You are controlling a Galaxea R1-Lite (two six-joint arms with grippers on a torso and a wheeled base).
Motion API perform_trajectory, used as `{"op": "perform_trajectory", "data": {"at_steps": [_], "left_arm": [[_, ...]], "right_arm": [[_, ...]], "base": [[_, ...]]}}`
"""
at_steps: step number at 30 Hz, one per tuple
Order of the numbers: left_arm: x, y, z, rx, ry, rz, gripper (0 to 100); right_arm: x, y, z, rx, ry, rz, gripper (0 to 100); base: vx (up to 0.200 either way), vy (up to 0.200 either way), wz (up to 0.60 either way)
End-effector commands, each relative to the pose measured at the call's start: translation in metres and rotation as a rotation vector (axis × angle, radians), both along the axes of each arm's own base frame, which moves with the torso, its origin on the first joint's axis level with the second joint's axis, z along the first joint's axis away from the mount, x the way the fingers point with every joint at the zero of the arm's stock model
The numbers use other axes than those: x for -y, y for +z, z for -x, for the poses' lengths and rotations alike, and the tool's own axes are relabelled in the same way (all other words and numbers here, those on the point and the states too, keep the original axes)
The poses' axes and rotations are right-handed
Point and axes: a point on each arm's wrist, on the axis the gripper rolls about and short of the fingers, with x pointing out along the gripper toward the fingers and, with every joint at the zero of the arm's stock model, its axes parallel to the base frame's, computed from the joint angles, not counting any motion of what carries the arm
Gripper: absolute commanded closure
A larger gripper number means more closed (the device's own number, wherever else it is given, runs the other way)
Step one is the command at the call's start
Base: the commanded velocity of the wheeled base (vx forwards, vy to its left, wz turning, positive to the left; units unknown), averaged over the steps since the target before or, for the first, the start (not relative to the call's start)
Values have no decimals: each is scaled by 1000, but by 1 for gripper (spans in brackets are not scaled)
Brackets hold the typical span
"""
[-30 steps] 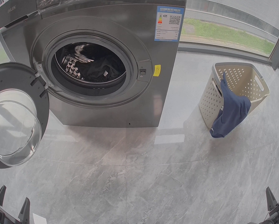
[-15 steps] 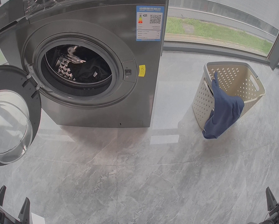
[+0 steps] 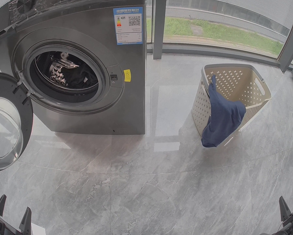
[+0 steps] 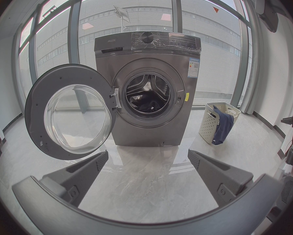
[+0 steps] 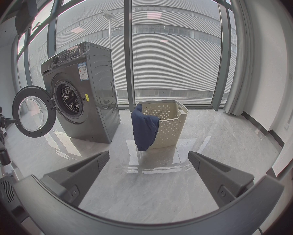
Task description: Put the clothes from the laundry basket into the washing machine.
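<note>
Your view is swinging right toward the basket (image 3: 198,110), blue garment (image 3: 223,118) hanging over its rim. Left hand (image 4: 147,152) and right hand (image 5: 148,153) are sitting spread, empty.

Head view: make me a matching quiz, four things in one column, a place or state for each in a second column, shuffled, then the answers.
Things:
1. washer door
2. blue garment
3. dark clothes
4. laundry basket

Places or states:
A. inside the washing machine
B. standing on the floor, right of the machine
C. swung open
D. draped over the basket rim

Pairs: 1-C, 2-D, 3-A, 4-B.
</note>
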Motion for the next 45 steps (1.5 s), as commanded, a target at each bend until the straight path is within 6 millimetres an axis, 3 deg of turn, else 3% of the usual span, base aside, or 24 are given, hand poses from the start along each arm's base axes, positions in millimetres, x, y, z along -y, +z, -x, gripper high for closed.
{"op": "perform_trajectory", "data": {"at_steps": [1,9,15,26,33,45], "left_arm": [[0,-5,0,-2,4,5,0],[0,-5,0,-2,2,-1,0],[0,-5,0,0,-3,-1,0],[0,-5,0,-2,-9,-4,0],[0,-5,0,-2,-9,-4,0],[0,-5,0,-2,-9,-5,0]], "right_arm": [[0,-5,-1,-12,0,0,0],[0,-5,-1,-12,0,0,0],[0,-5,-1,-12,0,0,0],[0,-5,-1,-13,0,3,0],[0,-5,-1,-13,0,0,0],[0,-5,-1,-13,0,0,0]], "base": [[0,-200,0],[0,-200,0],[0,0,0],[164,0,0],[0,0,-514],[0,-200,0]]}}
